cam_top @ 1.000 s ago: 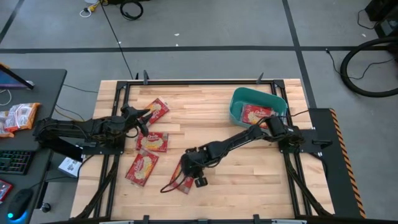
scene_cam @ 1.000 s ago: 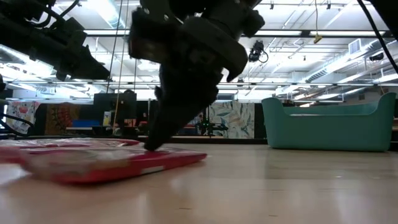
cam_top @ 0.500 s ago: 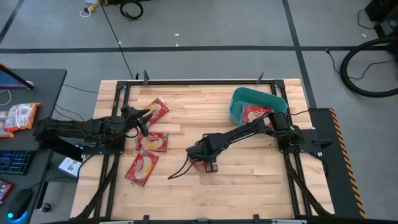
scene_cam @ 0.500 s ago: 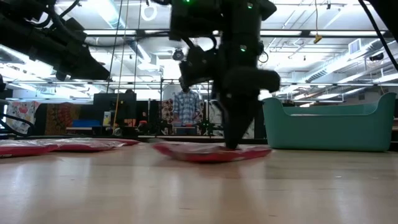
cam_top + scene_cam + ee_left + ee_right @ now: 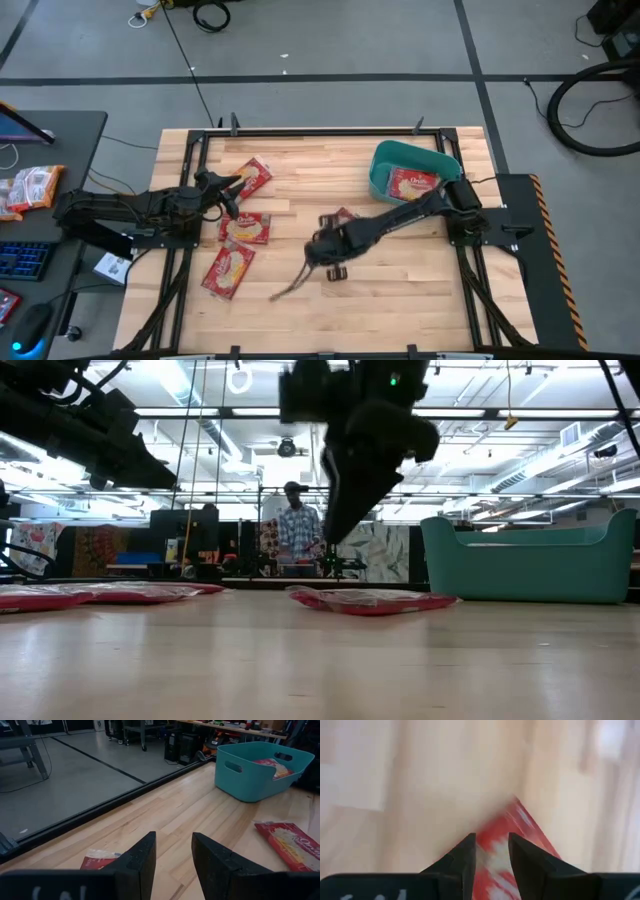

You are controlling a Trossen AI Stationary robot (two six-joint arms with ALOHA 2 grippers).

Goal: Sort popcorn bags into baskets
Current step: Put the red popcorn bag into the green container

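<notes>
Midway across the table [image 5: 400,290], we had one popcorn bag [image 5: 372,600] lying flat, short of the teal basket [image 5: 385,160]. Our right gripper [image 5: 490,851] hung above it, fingers parted and empty; our left gripper [image 5: 172,852] waited open near three other bags.

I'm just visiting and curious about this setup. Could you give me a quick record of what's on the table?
Table: wooden
Tub: teal, far right corner
Bag inside: one red bag
Left bags: three, lying flat
Middle bag: flat on the table
Left gripper: open, waiting by the left bags
Right gripper: open, raised above the middle bag, not touching it
</notes>
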